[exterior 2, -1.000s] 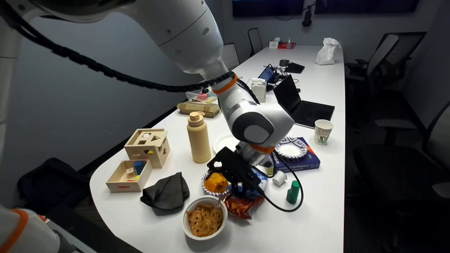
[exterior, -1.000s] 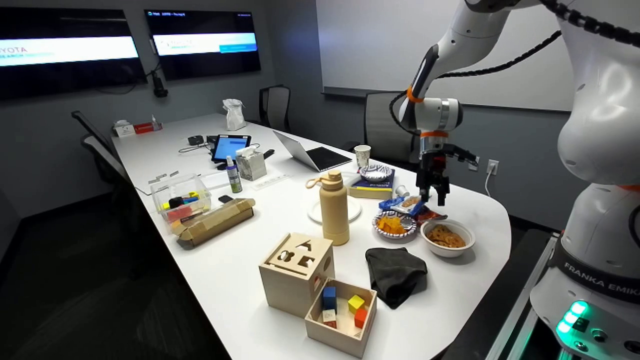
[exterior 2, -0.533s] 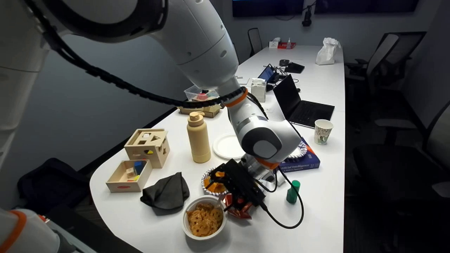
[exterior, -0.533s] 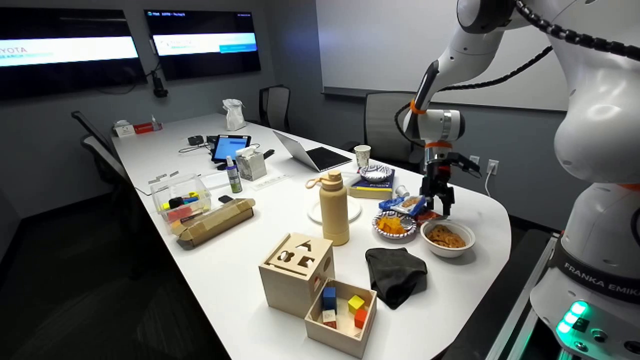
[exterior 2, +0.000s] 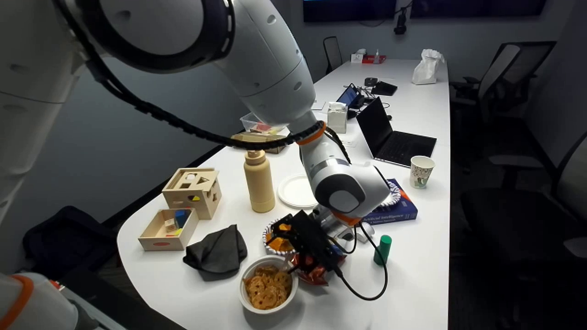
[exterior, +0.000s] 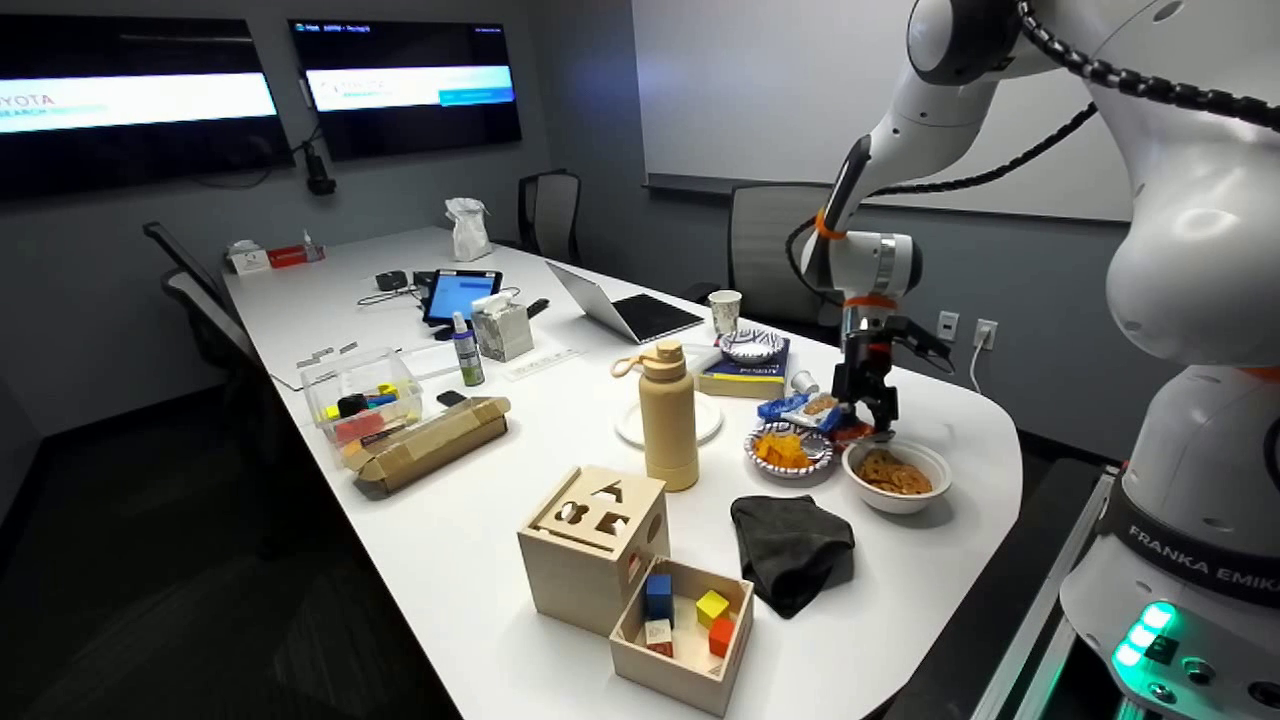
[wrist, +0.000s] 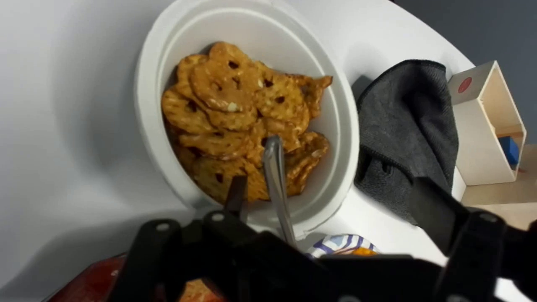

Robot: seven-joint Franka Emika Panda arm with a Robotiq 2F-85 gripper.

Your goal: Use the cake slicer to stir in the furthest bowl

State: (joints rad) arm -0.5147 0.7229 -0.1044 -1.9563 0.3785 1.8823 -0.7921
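Note:
The cake slicer's silver handle [wrist: 277, 184] reaches over the rim of the pretzel bowl [wrist: 352, 138] in the wrist view. Its head seems to lie in the orange-filled bowl [exterior: 757, 457], where a silver patch [exterior: 814, 448] shows. My gripper [wrist: 335, 195] is open, with the handle between its fingers, closer to one finger. In both exterior views the gripper [exterior: 866, 415] [exterior 2: 282, 255] is low, at the pretzel bowl's rim. The furthest bowl [exterior: 752, 346] is shallow, white with a dark blue pattern, and sits on a book; the arm partly hides it in an exterior view [exterior 2: 393, 197].
A red bag [exterior 2: 316, 275] and blue packet [exterior: 775, 408] lie beside the bowls. A dark cloth [exterior: 795, 550], tan bottle [exterior: 670, 420] and wooden box [exterior: 590, 550] stand nearby. A paper cup [exterior 2: 421, 172], laptop [exterior 2: 403, 142] and green bottle [exterior 2: 382, 250] are on the table.
The arm has come down, and the open gripper has moved lower, onto the handle by the pretzel bowl. The pretzel bowl has shifted very slightly.

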